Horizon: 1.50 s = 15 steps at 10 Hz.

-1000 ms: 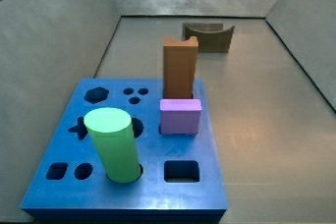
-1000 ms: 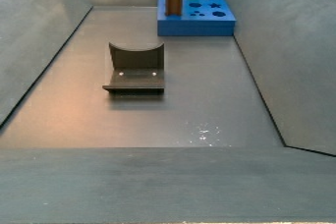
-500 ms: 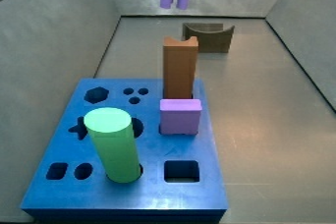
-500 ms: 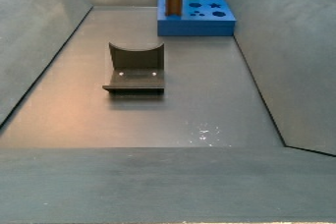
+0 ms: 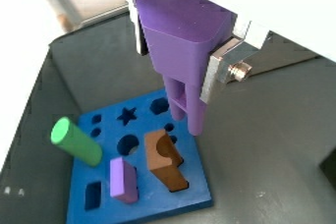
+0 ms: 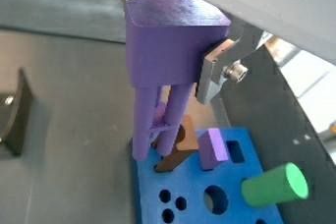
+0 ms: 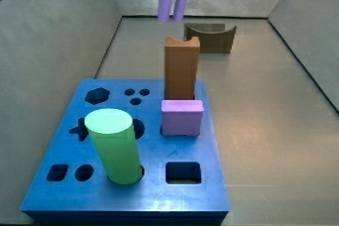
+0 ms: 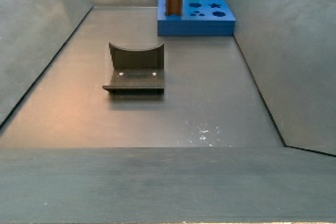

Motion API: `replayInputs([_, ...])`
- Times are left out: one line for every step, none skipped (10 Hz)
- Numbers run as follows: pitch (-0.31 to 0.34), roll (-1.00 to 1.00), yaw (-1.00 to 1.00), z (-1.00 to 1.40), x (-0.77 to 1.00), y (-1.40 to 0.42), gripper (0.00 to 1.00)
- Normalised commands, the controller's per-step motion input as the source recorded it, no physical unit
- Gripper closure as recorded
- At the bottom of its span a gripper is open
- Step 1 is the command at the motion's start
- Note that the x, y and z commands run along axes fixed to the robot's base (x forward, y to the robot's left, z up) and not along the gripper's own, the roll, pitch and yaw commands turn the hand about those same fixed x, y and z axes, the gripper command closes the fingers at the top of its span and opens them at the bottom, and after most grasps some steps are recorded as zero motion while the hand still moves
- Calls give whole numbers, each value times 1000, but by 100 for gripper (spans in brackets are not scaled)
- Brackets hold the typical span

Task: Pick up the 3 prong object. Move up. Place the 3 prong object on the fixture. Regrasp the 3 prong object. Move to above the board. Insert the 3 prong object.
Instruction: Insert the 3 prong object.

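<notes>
Three prongs down, 3 prong object clamped in gripper, carried high toward board below; next, needing alignment over matching holes, then lowering.

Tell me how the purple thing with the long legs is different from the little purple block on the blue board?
The three-legged piece is held up in the air by the hand, while the purple block sits on the blue board. The three-legged piece is tall, with thin legs hanging down; the purple block is short and squat, with no legs. Both are light purple.
</notes>
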Motion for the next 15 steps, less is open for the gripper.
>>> replayInputs([-43,-33,683,-257,-326,51,100])
replayInputs([0,0,40,0,0,0,100])
replayInputs([0,33,40,-146,-11,0,100])
replayInputs([-40,260,471,-429,-443,-40,100])
replayInputs([-89,123,534,-351,-443,-6,100])
replayInputs([-70,37,511,-151,-357,0,100])
replayInputs([-37,0,23,0,0,0,100])
replayInputs([-19,87,149,-311,-86,0,100])
replayInputs([-160,0,446,-369,-206,-166,100])
replayInputs([-220,-31,303,-294,-209,-237,100])
replayInputs([-177,-64,163,-51,-183,-123,100])
replayInputs([-216,-121,157,-20,-114,-160,100])
replayInputs([-171,-103,334,0,-117,-71,100])
replayInputs([-177,-71,354,0,-151,-89,100])
replayInputs([-160,-80,414,0,-83,-80,100])
